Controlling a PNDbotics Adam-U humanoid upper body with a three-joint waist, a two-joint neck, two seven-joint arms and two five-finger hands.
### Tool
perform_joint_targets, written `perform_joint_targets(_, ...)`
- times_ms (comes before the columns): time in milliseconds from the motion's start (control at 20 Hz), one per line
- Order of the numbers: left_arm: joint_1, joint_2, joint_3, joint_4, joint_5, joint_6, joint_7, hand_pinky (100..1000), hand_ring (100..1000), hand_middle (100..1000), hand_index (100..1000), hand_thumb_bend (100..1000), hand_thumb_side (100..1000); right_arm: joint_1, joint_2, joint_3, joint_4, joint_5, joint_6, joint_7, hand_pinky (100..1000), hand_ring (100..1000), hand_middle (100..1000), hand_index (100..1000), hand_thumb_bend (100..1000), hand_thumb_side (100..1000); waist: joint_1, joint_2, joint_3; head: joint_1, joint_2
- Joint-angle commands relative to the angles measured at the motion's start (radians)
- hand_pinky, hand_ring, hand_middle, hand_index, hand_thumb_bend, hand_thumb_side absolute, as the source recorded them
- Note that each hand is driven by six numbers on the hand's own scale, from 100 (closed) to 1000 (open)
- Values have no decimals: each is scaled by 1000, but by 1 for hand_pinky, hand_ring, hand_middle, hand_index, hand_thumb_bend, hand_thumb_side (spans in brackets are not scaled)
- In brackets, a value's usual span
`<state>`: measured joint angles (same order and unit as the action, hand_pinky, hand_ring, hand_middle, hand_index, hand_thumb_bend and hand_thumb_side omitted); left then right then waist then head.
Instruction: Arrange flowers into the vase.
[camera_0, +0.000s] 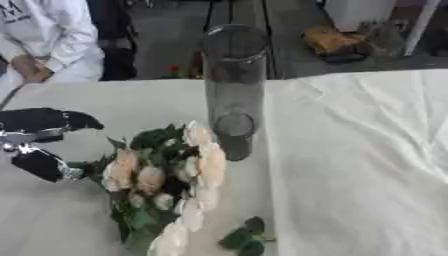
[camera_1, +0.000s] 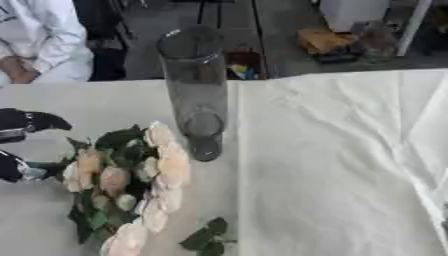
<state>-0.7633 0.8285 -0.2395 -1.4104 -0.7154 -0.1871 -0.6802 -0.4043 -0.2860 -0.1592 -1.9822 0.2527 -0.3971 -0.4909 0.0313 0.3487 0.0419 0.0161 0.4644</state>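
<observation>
Glass vase (camera_0: 234, 75) tall and empty, tip-prone if struck by bouquet (camera_0: 166, 175) lifted by left robot hand (camera_0: 39, 142), fingers still open beside stems.

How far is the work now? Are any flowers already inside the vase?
Nothing is done yet: the glass vase stands upright on the table with no flowers in it. In hand: the left robot hand is at the left side of the flower bunch, which lies on the table beside the vase; it grips no stem yet. Left: lifting the flowers into the vase. A loose leafy sprig lies nearby.
</observation>
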Motion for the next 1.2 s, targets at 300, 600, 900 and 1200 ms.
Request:
perform_joint_targets(300,11,68,16,-44,15,-2,-32,816,937,947,1000,361,523,-7,-16,-1,-18,-13,-2,8,675,586,531,807,100,948,0,-20,2,-1,-1)
perform_joint_targets(600,16,53,-2,-31,-9,-16,-28,816,941,953,1000,426,513,-10,-14,1,-18,-17,-3,11,678,587,531,807,100,947,-2,-17,0,-3,-2)
perform_joint_targets(900,-2,16,-33,31,-55,-35,-8,813,941,957,1000,468,519,-13,-12,2,-18,-21,-5,14,679,588,531,803,100,945,-2,-16,-8,-2,-3)
perform_joint_targets(1200,-25,-26,-41,96,-95,-50,53,808,937,947,1000,461,523,-13,-10,3,-18,-26,-6,17,682,588,530,804,100,944,-2,-12,-11,2,-9)
